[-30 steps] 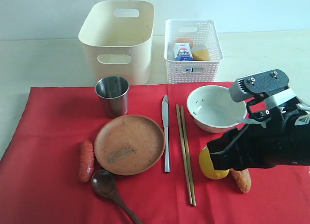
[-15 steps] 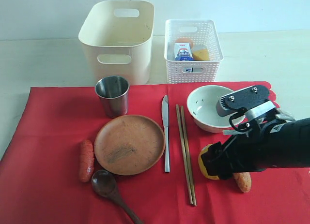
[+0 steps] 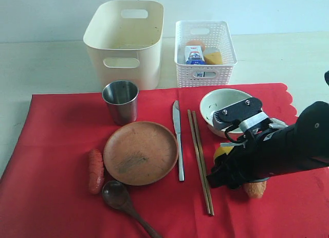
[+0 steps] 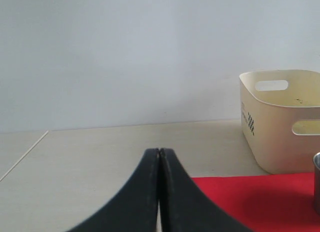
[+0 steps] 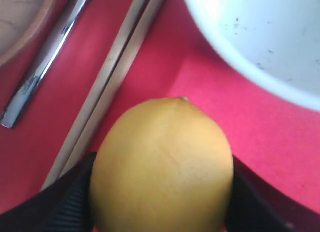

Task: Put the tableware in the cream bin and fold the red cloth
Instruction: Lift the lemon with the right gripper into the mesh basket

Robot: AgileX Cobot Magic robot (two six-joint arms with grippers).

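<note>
right fingers (image 5: 70, 202): black pads pressed against both sides of the yellow oval lemon (image 5: 162, 167), so the right gripper (image 3: 222, 172) grips it; whether the lemon is clear of the cloth cannot be told.
left fingers (image 4: 145, 202): two black tips closed flat against each other, nothing between them; the left gripper (image 4: 159, 192) hangs over the pale table (image 4: 100, 157).
large bright red cloth (image 3: 51, 161): spread flat and unfolded, scalloped edge on the right side of the exterior view.
large cream plastic bin (image 3: 97, 53): behind the cloth's far edge, no tableware seen in it.
steel cup (image 3: 120, 102): upright on the cloth, in front of the bin.
round brown wooden plate (image 3: 140, 153): on the cloth, near the cup.
dark wooden spoon (image 3: 117, 195): bowl just beside the plate's near rim.
metal table knife (image 3: 178, 140): just right of the plate.
pair of wooden chopsticks (image 3: 199, 156): side by side between the knife and the lemon.
white bowl (image 3: 221, 102): on the cloth, partly behind the right arm.
reddish sausage (image 3: 95, 170): left of the plate.
small white lattice basket (image 3: 205, 73): right of the bin, holding a blue and white milk carton (image 3: 195, 57).
</note>
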